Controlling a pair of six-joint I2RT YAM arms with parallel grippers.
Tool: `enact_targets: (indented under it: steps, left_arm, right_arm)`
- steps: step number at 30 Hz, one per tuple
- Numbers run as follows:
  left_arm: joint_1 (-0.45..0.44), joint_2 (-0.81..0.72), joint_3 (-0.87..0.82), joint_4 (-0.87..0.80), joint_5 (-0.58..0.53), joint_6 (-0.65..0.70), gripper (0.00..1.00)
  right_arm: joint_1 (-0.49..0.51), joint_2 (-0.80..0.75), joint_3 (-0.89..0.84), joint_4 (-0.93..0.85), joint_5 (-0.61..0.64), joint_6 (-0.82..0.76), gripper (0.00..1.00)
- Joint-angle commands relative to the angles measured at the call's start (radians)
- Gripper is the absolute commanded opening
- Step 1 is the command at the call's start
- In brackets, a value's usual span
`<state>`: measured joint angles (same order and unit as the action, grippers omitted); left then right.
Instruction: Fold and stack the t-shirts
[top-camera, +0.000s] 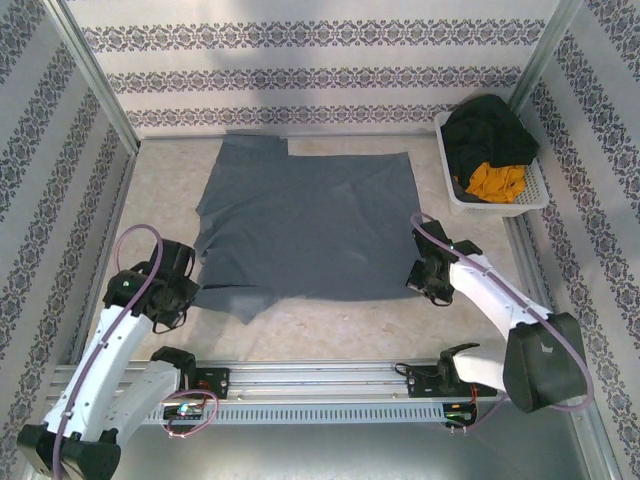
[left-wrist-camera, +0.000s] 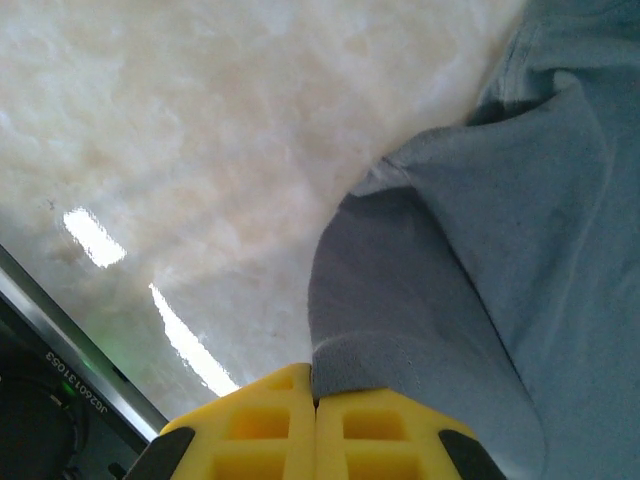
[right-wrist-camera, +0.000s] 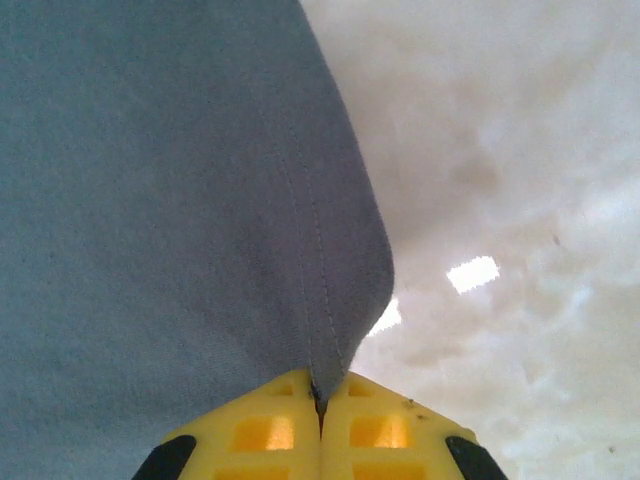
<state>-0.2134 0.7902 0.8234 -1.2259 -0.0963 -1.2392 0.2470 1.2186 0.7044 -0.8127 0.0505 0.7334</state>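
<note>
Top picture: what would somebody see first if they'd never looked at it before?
The big blue-grey t-shirt spread out in the middle grabs the eye. The left gripper and right gripper each pinch its near edge, one at each side. At the far right, a white basket holds dark and orange clothes.

The left arm (top-camera: 105, 365) reaches forward from its base at the near left. Its wrist (top-camera: 150, 285) is raised above the table at the near left corner of the t-shirt (top-camera: 310, 220). The left jaws are pressed together, their yellow pads (left-wrist-camera: 250, 425) meeting on a pinched fold of the cloth. The right arm (top-camera: 495, 295) bends inward from the near right with its elbow swung out to the side, and its wrist (top-camera: 435, 270) sits low at the near right corner. The right jaws are likewise closed, their pads (right-wrist-camera: 262, 432) clamping the hemmed edge.
</note>
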Motion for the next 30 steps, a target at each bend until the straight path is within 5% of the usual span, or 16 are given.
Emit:
enact_targets:
  steps: [1, 6, 13, 21, 30]
  left_arm:
    - [-0.028, 0.000, -0.062, 0.057, 0.081, -0.003, 0.00]
    - [-0.108, 0.068, -0.072, 0.226, 0.144, 0.032, 0.00]
    - [-0.267, 0.190, 0.120, 0.509, 0.219, 0.361, 0.00]
    - [-0.387, 0.083, 0.069, 0.551, 0.154, 0.327, 0.00]
    - [-0.520, 0.169, 0.115, 0.740, 0.408, 0.477, 0.00]
  right_arm:
    - [0.005, -0.014, -0.021, -0.034, -0.020, 0.003, 0.00]
    - [-0.013, 0.033, 0.021, -0.027, -0.020, -0.023, 0.00]
    - [-0.082, 0.115, 0.090, -0.010, -0.024, -0.084, 0.00]
    - [-0.140, 0.119, 0.139, -0.033, -0.017, -0.156, 0.00]
    - [-0.143, 0.149, 0.131, -0.022, -0.031, -0.163, 0.00]
